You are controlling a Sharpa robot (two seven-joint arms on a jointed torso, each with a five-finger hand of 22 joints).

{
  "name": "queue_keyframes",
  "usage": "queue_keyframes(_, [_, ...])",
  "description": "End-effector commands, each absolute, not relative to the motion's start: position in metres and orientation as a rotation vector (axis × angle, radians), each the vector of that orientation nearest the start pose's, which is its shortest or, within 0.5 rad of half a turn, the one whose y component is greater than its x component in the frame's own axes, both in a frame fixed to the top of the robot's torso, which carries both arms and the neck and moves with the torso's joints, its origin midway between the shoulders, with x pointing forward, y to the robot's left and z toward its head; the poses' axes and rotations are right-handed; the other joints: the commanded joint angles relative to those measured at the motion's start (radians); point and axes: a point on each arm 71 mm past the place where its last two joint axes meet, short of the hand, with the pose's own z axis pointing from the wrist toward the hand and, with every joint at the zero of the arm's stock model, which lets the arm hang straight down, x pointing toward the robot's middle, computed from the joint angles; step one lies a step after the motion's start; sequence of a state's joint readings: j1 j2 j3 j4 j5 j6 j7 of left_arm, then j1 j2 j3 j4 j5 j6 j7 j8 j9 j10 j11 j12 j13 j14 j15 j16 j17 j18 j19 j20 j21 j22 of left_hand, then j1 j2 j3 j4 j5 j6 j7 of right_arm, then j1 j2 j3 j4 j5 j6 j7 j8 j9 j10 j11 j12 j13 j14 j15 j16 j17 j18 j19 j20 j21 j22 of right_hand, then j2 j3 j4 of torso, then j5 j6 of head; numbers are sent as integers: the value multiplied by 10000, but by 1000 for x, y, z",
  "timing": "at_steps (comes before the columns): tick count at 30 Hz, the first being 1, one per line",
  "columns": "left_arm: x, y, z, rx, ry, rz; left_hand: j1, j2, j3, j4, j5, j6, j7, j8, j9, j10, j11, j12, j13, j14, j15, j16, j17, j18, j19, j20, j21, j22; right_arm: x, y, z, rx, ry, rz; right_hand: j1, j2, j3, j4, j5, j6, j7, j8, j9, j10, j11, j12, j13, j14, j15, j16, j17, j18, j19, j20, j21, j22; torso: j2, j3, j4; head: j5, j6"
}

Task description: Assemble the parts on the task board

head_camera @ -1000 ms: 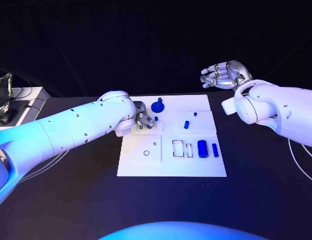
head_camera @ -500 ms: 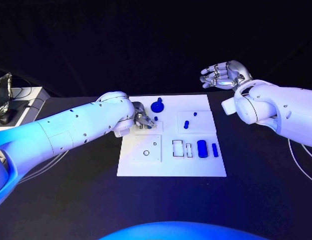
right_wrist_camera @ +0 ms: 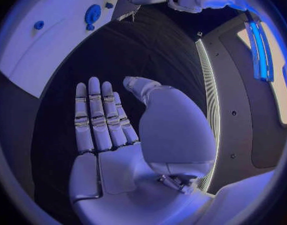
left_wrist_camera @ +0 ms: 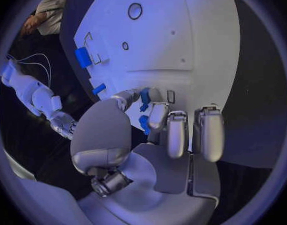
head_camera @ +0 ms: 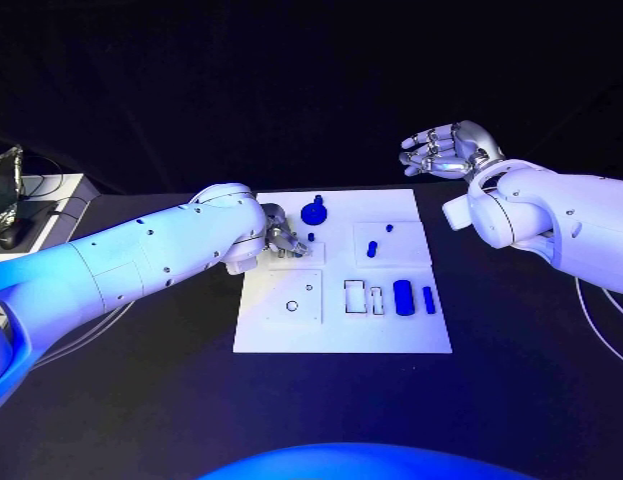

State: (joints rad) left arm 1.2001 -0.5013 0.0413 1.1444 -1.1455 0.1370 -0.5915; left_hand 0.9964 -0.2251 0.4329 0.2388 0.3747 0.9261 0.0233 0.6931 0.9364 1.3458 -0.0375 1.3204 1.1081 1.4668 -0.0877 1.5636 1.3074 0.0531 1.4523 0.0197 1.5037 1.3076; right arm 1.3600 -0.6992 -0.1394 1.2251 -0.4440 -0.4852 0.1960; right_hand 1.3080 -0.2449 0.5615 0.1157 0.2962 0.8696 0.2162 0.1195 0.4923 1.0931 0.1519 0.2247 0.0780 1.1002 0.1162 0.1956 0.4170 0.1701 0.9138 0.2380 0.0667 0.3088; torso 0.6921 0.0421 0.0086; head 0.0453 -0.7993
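While the left hand (head_camera: 282,238) rests over the task board (head_camera: 343,335) near its far left corner, its fingers curl down around a small blue part (left_wrist_camera: 144,98), pinched upright at the fingertips. Contact between that part and the board is hidden by the fingers. A round blue part (head_camera: 314,212) stands just beside the hand. The right hand (head_camera: 448,150) hovers beyond the board's far right corner, fingers loosely spread, holding nothing.

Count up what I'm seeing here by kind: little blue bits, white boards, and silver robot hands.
Blue parts: 7 (round knob, pinched part, two small pegs, short piece, thick cylinder, slim bar)
White task board: 1
Silver hands: 2 (left hand, right hand)
Total: 10
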Motion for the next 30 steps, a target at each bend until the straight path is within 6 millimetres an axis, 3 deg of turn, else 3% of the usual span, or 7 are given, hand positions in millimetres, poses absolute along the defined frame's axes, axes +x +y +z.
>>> queue_keyframes(1, [543,153,-224,-2432,22696,-3048,139,-55,-209,194,-207,47,49,-51,24,-30,-10,-16,26,990,-47,-16,2462,-126,69,-3,-35,789,559,-232,-144,6815,14381,10274,-83,-47,6,-49,15,-29,121,-45,-19,-41,70,-64,-23,-67,-4,-63,-14,142,-79,22,-54,-30,-3,-1,-4,0,6])
queue_keyframes(4, [542,153,-223,-2374,22681,-3094,241,-112,-420,390,-406,54,55,-67,44,-33,-4,-19,29,992,-41,-13,2467,-123,62,3,-43,779,559,-233,-144,6821,14377,10262,-91,-46,1,-48,16,-35,125,-49,-22,-47,75,-65,-30,-83,4,-80,-18,141,-93,28,-55,-55,-1,-3,-3,-9,6])
queue_keyframes(6, [541,153,-221,-2364,22628,-3134,272,-143,-986,521,-1081,52,64,-88,75,-39,7,-19,41,989,-28,-18,2456,-123,64,14,-47,784,559,-233,-144,6828,14375,10252,-100,-46,-6,-50,18,-40,130,-54,-26,-53,81,-65,-39,-107,14,-104,-23,140,-114,38,-56,-89,-1,-5,1,-17,8])
queue_keyframes(7, [540,153,-221,-2368,22608,-3156,297,-103,-1104,528,-1111,48,62,-98,79,-36,13,-14,51,988,-32,-19,2454,-123,66,15,-47,788,559,-233,-144,6830,14375,10248,-101,-44,-7,-52,20,-42,131,-55,-27,-55,82,-65,-43,-117,18,-114,-26,140,-123,42,-57,-103,-3,-6,4,-25,7])
queue_keyframes(16, [537,153,-213,-2566,22357,-3518,276,551,-2566,555,-1594,71,52,-154,140,-35,2,-16,68,990,-31,-17,2458,-121,69,17,-57,799,559,-234,-146,6847,14385,10230,-104,-36,-10,-61,26,-48,135,-61,-32,-63,90,-64,-56,-155,31,-153,-36,140,-158,57,-57,-160,-1,-4,5,-25,38])
queue_keyframes(23, [539,158,-200,-2812,22147,-3836,534,790,-2724,532,-1600,34,54,-186,153,-70,2,-49,24,981,-31,-33,2426,-114,48,17,-74,769,558,-235,-146,6855,14374,10216,-105,-32,-10,-63,29,-50,138,-63,-34,-67,92,-64,-60,-167,36,-165,-39,140,-169,61,-58,-178,-6,-6,6,-32,100])
queue_keyframes(30, [548,181,-175,-3641,22031,-4440,1224,1037,-2603,536,-1497,-721,388,-701,-8,-875,286,-686,-980,906,191,-160,2191,24,-374,165,-385,125,558,-239,-146,6884,14328,10160,-106,-32,-11,-64,31,-52,139,-64,-35,-68,93,-63,-62,-171,38,-170,-41,141,-174,63,-57,-187,-11,4,19,-40,177])
